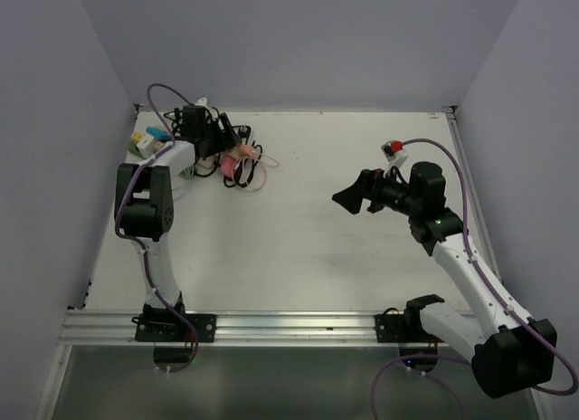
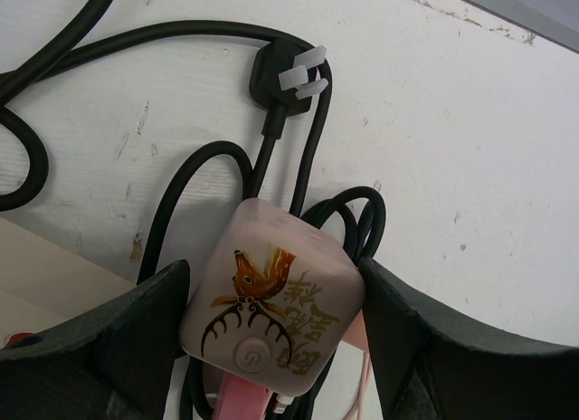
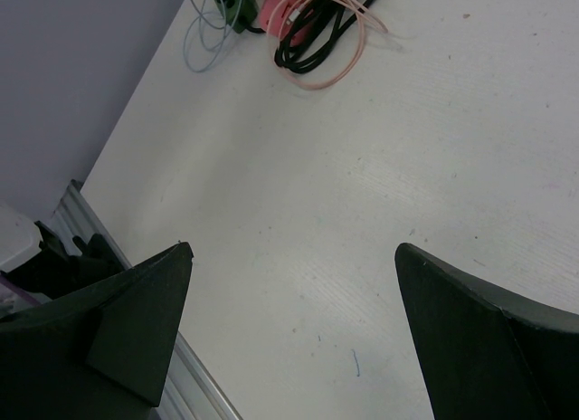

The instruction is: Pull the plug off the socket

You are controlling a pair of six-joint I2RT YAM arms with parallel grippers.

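Note:
In the left wrist view a beige cube-shaped plug [image 2: 271, 302] with a deer print and a round button sits between my left gripper's [image 2: 274, 271] black fingers. Both fingers press its sides, so the gripper is shut on it. A pink connector [image 2: 240, 397] sticks out under the cube. Of the socket only a cream part with a red switch shows, at the lower left of the left wrist view. My left gripper [image 1: 210, 141] is at the table's far left corner. My right gripper [image 1: 348, 198] hangs open over bare table [image 3: 294, 248], far from the cords.
A black cord [image 2: 172, 212] loops around the cube and ends in a loose black plug with white-capped prongs [image 2: 288, 76]. Pink cable loops [image 1: 249, 171] lie beside the left gripper. Coloured blocks [image 1: 147, 141] sit at the far left wall. A metal rail [image 1: 271, 325] runs along the near edge.

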